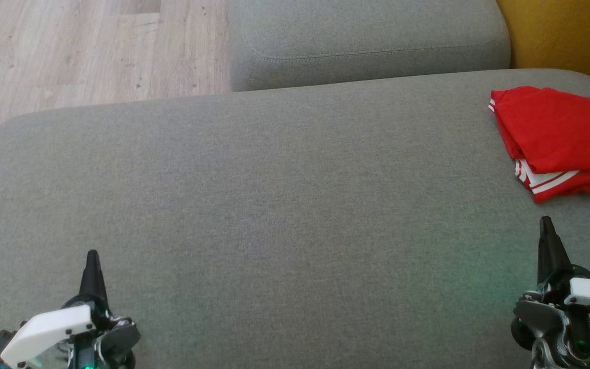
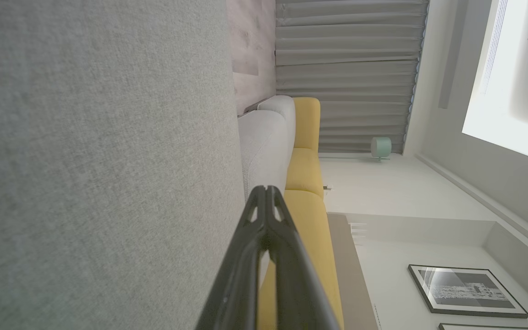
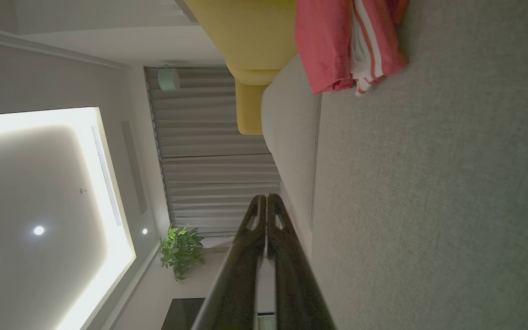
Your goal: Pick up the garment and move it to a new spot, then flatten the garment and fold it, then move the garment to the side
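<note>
The garment (image 1: pixel 561 138) is a red jersey with white stripes, lying folded at the right edge of the grey sofa seat (image 1: pixel 274 205); its top runs out of the right wrist view (image 3: pixel 346 41). My right gripper (image 1: pixel 546 221) hovers just below it, shut and empty, fingers pressed together (image 3: pixel 267 198). At the lower left of the head view, my left gripper (image 1: pixel 92 254) is shut on nothing, far from the garment. Its fingers meet at the tip in the left wrist view (image 2: pixel 267 189).
A second grey cushion (image 1: pixel 366 41) lies behind the seat, with wooden floor (image 1: pixel 95 46) to its left and a yellow sofa part (image 1: pixel 561 31) at the top right. The broad middle of the seat is bare fabric.
</note>
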Robot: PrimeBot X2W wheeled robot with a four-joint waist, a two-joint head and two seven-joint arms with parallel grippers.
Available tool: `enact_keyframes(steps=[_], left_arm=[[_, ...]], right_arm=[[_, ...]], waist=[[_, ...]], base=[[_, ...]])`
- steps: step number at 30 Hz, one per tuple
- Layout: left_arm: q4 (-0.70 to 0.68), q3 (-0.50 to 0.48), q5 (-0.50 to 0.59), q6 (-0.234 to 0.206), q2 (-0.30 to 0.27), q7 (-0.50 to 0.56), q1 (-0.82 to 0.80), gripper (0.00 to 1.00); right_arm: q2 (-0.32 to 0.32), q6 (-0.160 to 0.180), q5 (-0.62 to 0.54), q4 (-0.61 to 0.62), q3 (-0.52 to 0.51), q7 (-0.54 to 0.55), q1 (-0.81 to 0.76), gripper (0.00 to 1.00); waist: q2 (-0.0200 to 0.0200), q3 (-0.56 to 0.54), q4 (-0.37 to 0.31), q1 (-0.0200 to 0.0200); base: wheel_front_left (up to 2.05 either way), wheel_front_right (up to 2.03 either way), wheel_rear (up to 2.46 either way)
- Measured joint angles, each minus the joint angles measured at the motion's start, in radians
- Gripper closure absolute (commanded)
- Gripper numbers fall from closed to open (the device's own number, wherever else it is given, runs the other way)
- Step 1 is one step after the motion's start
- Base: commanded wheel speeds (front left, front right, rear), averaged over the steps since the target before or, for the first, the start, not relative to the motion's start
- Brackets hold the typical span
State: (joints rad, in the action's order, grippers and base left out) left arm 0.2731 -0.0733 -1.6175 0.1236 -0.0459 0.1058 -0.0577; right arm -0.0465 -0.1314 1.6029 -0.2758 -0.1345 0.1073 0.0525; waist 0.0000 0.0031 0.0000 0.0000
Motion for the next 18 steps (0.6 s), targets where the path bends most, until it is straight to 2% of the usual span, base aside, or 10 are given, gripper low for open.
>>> enact_keyframes(steps=[18], left_arm=[[0.0,0.0,0.0,0.0,0.0,0.0,0.0,1.0]], right_arm=[[0.0,0.0,0.0,0.0,0.0,0.0,0.0,1.0]], waist=[[0.0,0.0,0.0,0.0]], base=[[0.0,0.0,0.0]])
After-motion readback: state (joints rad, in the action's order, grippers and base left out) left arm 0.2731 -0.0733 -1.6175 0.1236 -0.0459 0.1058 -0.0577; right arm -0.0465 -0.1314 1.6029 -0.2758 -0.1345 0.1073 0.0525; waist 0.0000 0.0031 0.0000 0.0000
